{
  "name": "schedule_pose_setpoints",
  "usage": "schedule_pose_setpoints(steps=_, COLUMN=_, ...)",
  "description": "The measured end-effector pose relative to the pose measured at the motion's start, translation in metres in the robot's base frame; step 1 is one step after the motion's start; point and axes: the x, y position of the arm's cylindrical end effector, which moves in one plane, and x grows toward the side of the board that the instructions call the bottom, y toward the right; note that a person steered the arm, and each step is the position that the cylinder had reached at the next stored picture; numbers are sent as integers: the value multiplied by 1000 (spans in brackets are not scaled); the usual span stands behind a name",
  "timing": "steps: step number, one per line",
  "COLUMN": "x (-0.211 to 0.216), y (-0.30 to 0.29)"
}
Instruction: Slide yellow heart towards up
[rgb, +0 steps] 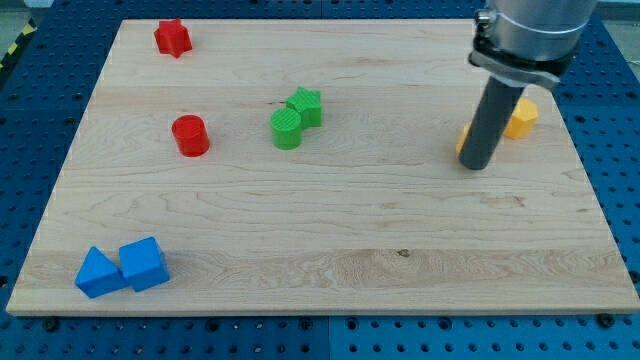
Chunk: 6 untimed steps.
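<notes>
My tip (477, 165) rests on the wooden board at the view's right. Two yellow pieces show around the rod. One yellow block (521, 117) sits just right of the rod and a little above the tip. A yellow sliver (465, 132) shows at the rod's left edge, mostly hidden behind it. I cannot tell if the sliver is the yellow heart, as the rod covers its shape. The tip is just below and between them, very close to both.
A red star (172, 38) lies at the top left, a red cylinder (190, 135) below it. A green cylinder (286, 129) touches a green star (306, 106) near the middle. A blue triangle (98, 272) and a blue cube (144, 263) sit at the bottom left. The board's right edge (590, 200) is near.
</notes>
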Motion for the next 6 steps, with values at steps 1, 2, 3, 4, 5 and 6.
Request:
schedule_pose_setpoints(steps=1, x=4, y=29)
schedule_pose_setpoints(steps=2, x=-1, y=33)
schedule_pose_setpoints(steps=3, x=-13, y=-3)
schedule_pose_setpoints(steps=4, x=-43, y=-19)
schedule_pose_setpoints(steps=5, x=-41, y=-13)
schedule_pose_setpoints(steps=6, x=-32, y=0)
